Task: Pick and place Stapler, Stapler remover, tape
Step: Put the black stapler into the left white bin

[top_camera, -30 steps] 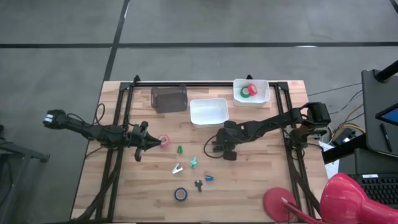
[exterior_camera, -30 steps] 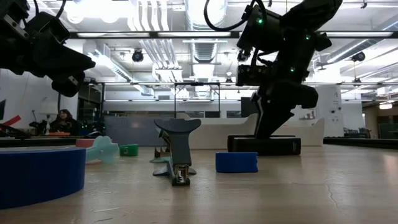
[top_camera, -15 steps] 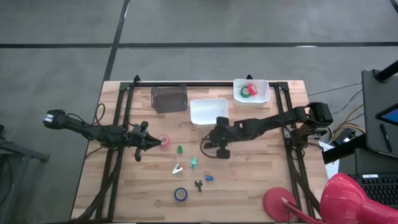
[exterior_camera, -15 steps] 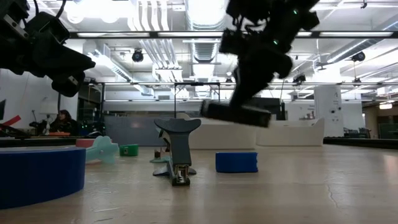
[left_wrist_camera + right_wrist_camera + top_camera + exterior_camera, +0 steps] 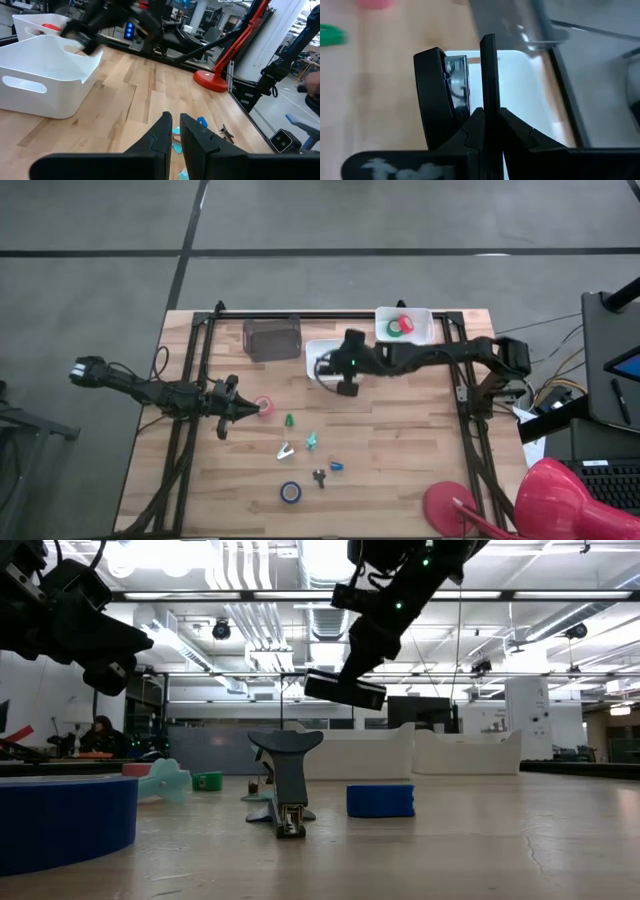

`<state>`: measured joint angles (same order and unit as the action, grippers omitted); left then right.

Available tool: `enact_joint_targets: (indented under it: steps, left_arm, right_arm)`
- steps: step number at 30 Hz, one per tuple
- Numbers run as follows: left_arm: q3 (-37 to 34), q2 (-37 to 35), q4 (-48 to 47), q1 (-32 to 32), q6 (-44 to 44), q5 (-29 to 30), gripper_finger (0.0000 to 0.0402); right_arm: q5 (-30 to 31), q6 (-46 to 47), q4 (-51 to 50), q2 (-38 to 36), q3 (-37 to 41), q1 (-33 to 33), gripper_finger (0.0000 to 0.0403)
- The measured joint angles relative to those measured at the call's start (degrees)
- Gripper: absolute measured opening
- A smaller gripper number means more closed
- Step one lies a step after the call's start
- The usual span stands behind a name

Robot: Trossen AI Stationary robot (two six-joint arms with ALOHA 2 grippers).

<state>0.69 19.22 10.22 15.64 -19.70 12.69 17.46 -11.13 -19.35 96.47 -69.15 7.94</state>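
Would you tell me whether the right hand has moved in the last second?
Yes. The right hand, shut on the stapler, travelled from open table toward the white bin, now at its edge.

Left gripper [image 5: 173, 131] fingers nearly together, nothing between them, above wooden desk [image 5: 125, 100]. White bin [image 5: 45, 70] sits at frame left; second white bin [image 5: 37, 22] behind it, something red inside. Right arm [image 5: 112, 20] blurred over the bins. Red lamp base [image 5: 212, 80] mid-right.

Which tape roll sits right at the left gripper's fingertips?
The pink tape roll, just ahead of the left gripper; red and green lie in a bin, blue near the table's front.
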Motion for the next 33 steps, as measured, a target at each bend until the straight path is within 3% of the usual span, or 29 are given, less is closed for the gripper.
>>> enact_joint_targets:
  steps: [4, 8, 27, 33]
  left_arm:
    - [-0.02, 0.0, 0.01, 0.0, 0.0, 0.0, 0.0039]
    - [-0.01, 0.0, -0.01, -0.01, 0.0, 0.0, 0.0039]
    - [-0.01, 0.0, 0.0, -0.01, 0.0, 0.0, 0.0039]
    - [-0.02, 0.0, -0.02, -0.02, 0.0, 0.0, 0.0039]
  right_arm:
    - [-6.49, -1.93, 1.48, 0.81, -0.06, 5.03, 0.0038]
    - [-8.96, -2.17, 1.18, 3.21, -0.01, 8.84, 0.0038]
    - [-8.49, -2.81, 2.13, 12.88, -1.52, 11.96, 0.0039]
    - [-8.36, -2.81, 2.07, 15.84, -2.59, 11.99, 0.0055]
